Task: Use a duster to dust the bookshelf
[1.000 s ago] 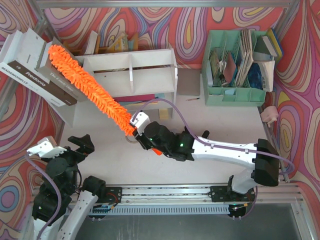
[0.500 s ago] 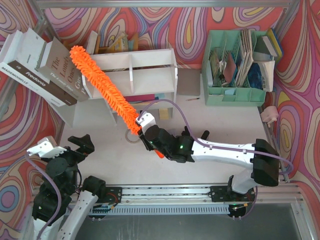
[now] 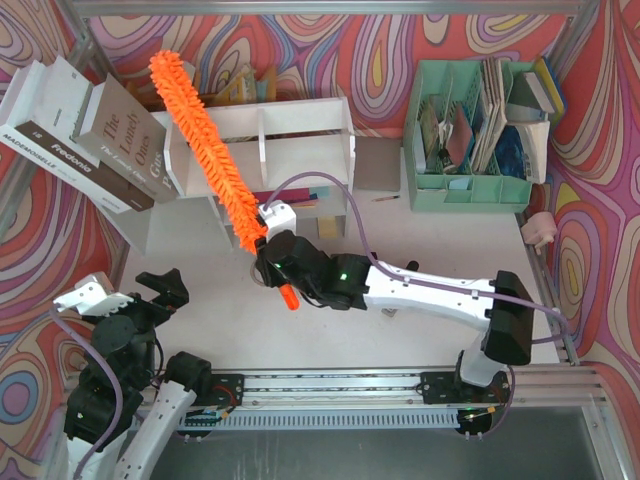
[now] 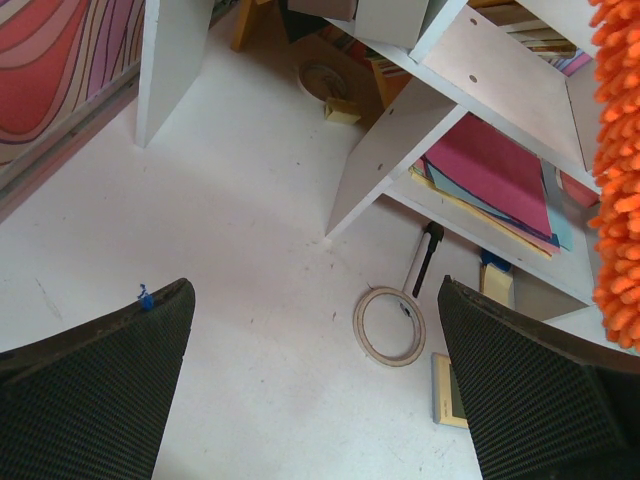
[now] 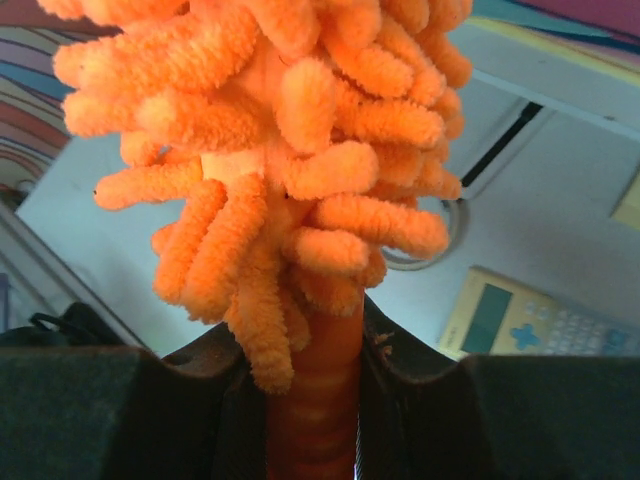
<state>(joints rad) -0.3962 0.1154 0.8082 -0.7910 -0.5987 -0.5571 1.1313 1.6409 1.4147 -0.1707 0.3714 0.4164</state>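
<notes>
The white bookshelf (image 3: 300,125) stands at the back of the table, with its near side showing in the left wrist view (image 4: 500,80). The orange fluffy duster (image 3: 205,150) slants over the shelf's left end, its tip at the back left. My right gripper (image 3: 268,258) is shut on the duster's orange handle (image 5: 315,400), just below the fluffy head (image 5: 290,150). The handle's end (image 3: 287,298) sticks out in front of the gripper. My left gripper (image 3: 160,295) rests near the table's front left, open and holding nothing (image 4: 315,400). The duster's edge (image 4: 620,200) shows at the right of that view.
Large books (image 3: 90,140) lean against the shelf's left side. A mint green organizer (image 3: 475,185) full of papers stands at the back right. A tape ring (image 4: 390,327) and a calculator (image 5: 520,320) lie on the table in front of the shelf.
The duster has swung: its tip moved right and back, from over the leaning books to the shelf's left end. My right gripper shifted left. The left arm has not moved.
</notes>
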